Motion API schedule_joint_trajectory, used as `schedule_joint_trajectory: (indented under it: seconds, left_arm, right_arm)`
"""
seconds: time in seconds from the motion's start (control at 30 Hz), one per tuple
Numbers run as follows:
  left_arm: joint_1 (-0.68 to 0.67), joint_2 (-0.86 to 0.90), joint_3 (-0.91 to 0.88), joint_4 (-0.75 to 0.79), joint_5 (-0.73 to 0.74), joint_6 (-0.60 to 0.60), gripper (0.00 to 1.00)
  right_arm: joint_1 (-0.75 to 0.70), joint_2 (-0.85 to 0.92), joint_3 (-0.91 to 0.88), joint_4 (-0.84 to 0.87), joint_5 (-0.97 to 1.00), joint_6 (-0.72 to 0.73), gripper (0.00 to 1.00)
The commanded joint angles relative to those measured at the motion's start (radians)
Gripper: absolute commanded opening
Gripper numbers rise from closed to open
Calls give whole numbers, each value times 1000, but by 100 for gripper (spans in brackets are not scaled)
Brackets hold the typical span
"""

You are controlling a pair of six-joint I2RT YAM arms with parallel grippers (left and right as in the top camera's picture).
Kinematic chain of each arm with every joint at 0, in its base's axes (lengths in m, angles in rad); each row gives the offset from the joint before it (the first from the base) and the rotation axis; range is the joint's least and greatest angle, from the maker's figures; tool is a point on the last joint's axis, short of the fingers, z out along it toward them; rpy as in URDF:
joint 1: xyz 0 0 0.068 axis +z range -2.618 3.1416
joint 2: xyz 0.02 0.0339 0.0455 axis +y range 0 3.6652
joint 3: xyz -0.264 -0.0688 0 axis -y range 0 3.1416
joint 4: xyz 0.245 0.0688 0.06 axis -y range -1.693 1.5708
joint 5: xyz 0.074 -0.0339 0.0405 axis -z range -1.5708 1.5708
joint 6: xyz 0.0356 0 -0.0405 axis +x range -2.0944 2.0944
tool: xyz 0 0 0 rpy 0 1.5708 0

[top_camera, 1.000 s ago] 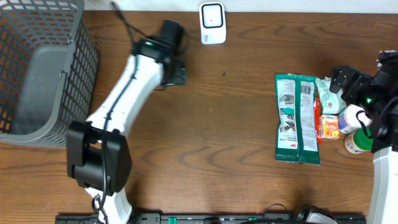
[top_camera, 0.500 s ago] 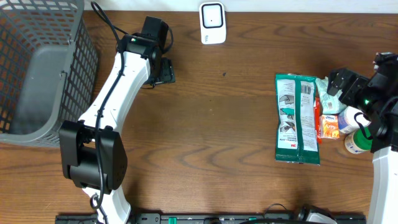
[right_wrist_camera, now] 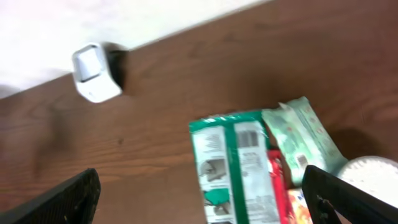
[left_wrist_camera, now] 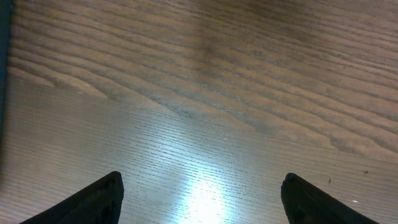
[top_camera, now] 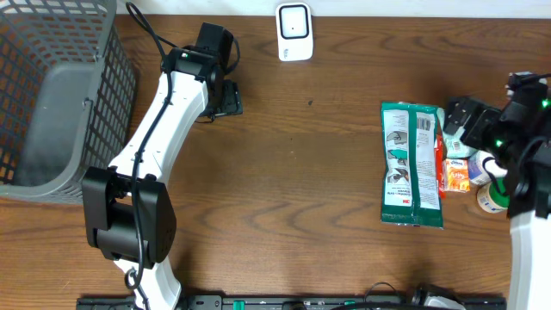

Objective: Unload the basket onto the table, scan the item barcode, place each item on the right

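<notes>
A green-and-white flat package (top_camera: 411,164) lies at the right of the table, also in the right wrist view (right_wrist_camera: 233,165). Beside it sit a pale green wipes pack (right_wrist_camera: 301,137), an orange-red packet (top_camera: 454,172) and a white bottle (top_camera: 491,162). The white barcode scanner (top_camera: 294,32) stands at the back edge, also seen by the right wrist camera (right_wrist_camera: 94,73). My right gripper (top_camera: 461,116) hangs open above these items, holding nothing (right_wrist_camera: 202,196). Over bare wood at the back left, my left gripper (top_camera: 225,99) is open and empty (left_wrist_camera: 202,199).
A grey mesh basket (top_camera: 52,95) stands at the far left of the table. The left arm stretches from the front edge towards the back. A pale wall runs behind the table's back edge.
The left gripper swung slightly left, then stopped. The right gripper has shifted a little above the pile of items. Both stay open.
</notes>
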Motion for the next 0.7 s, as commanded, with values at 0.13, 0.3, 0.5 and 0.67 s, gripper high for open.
schedule_joint_trajectory:
  seconds: [0.13,0.3,0.5,0.67]
  left_arm:
    - [1,-23,6,-2,-13,16,82]
    - [1,-23,6,-2,-13,16,82]
    - [1,-23,6,-2,-13,16,82]
    - [1,-23,6,-2,-13,16,82]
  right_arm:
    - [187,-265,2,-3,77,-19,99]
    - [343,-431,-18,16,145,-58,99]
    - [388,-641,-196,118,149,-60,99]
    - [387,-822,-405,261,151,-63,99]
